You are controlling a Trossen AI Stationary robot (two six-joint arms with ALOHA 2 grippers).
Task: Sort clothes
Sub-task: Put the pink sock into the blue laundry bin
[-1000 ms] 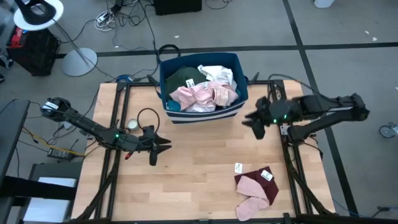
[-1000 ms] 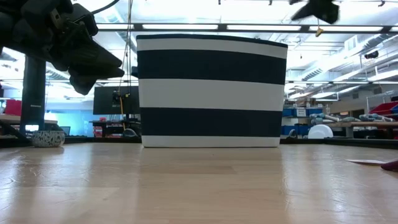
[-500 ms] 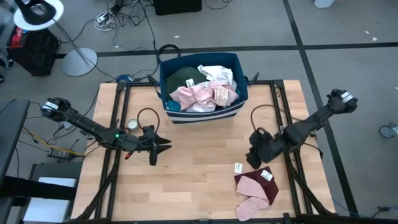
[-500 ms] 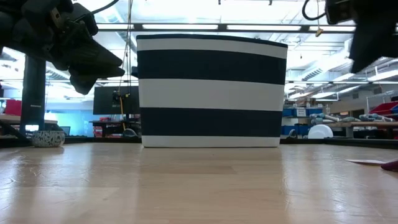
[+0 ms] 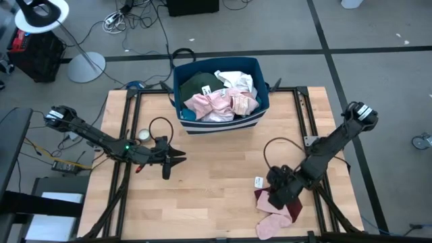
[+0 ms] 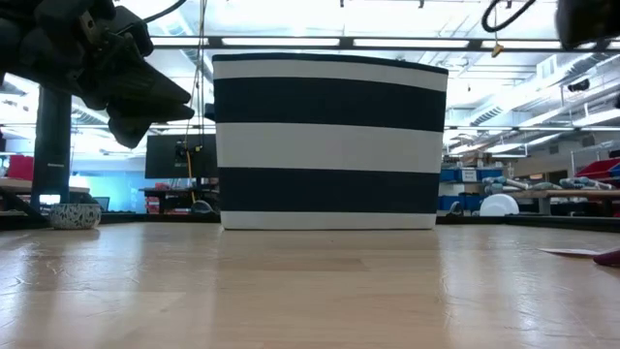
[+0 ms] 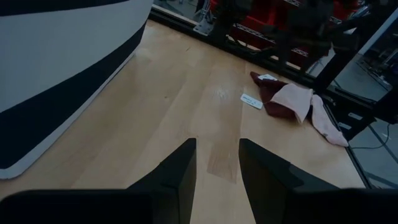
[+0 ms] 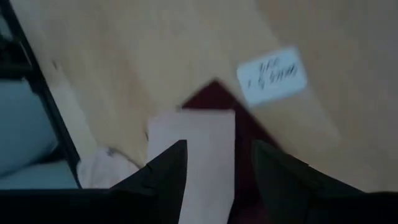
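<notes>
Two soft pieces point(image 5: 278, 206), right gripper point(image 5: 277, 196) above, parted

A dark blue bin point(image 5: 219, 125) with white stripes is set at the far edge of the wooden bench point(image 5: 202, 196).

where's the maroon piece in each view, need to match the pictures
High view: the maroon piece lies near the table's front right, partly under the right gripper.
Low view: only a sliver at the far right edge.
Left wrist view: far across the table, under a pink piece.
Right wrist view: just beyond the open jaws.
Shared landmark: the white tag beside it.
</notes>
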